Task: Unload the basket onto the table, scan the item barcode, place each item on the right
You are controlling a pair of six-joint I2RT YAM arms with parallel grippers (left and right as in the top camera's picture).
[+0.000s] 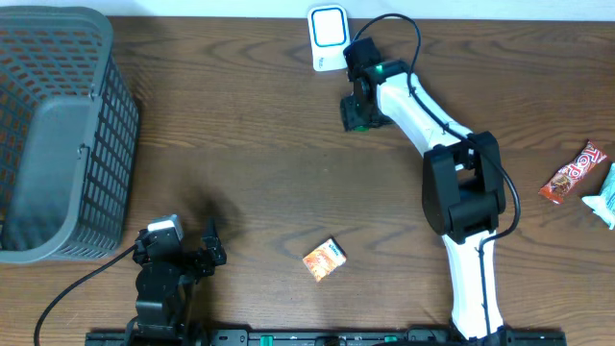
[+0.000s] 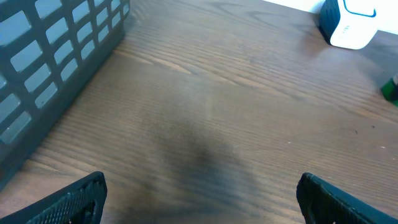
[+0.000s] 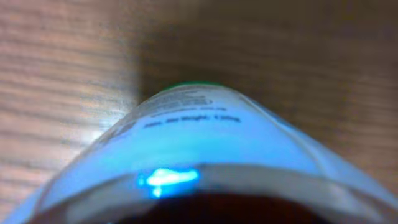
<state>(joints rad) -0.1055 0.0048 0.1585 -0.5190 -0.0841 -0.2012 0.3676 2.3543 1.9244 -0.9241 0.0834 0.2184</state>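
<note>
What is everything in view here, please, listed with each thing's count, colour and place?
grey plastic basket: one, grey, far left
white, blue-faced barcode scanner: one, white-blue, top centre
green-topped pale-labelled item: one, green, below scanner
small orange packet: one, orange, lower centre
red snack bar: one, red, right side
pale blue packet: one, pale blue, right edge
brown wooden table: one, brown, beneath all
left gripper: one, black, open, bottom left
right gripper: one, black, at that item

Mock shop checkout: scanner [image 1: 328, 34], basket [image 1: 106, 135], snack pkts [image 1: 574, 173] on wood table [image 1: 259, 173].
</note>
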